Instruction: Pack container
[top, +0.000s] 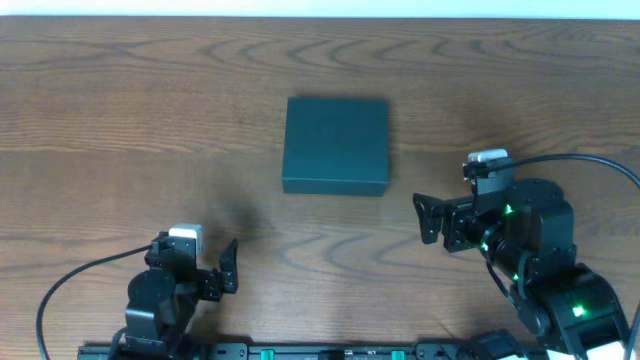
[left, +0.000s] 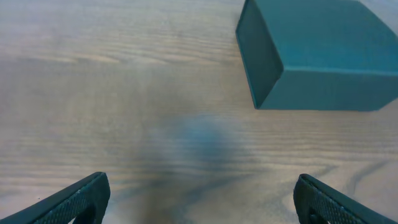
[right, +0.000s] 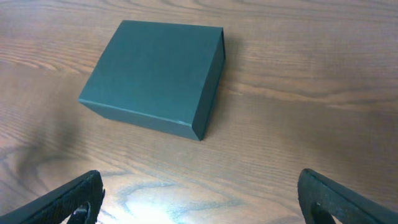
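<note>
The container (top: 335, 145) is a plain dark teal square box lying flat at the middle of the wooden table, lid down. Seen from the left wrist, the container (left: 323, 53) is at the upper right, well ahead of the fingers. From the right wrist, the container (right: 155, 74) lies ahead and slightly left. My left gripper (top: 198, 255) (left: 202, 186) is open near the front left, with nothing between its fingers. My right gripper (top: 452, 192) (right: 200, 183) is open at the box's right front, apart from it and holding nothing.
The brown wooden table (top: 120, 120) runs to a pale far edge at the top of the overhead view. A black rail (top: 330, 350) runs along the front edge between the arm bases. A black cable (top: 590, 160) loops out from the right arm.
</note>
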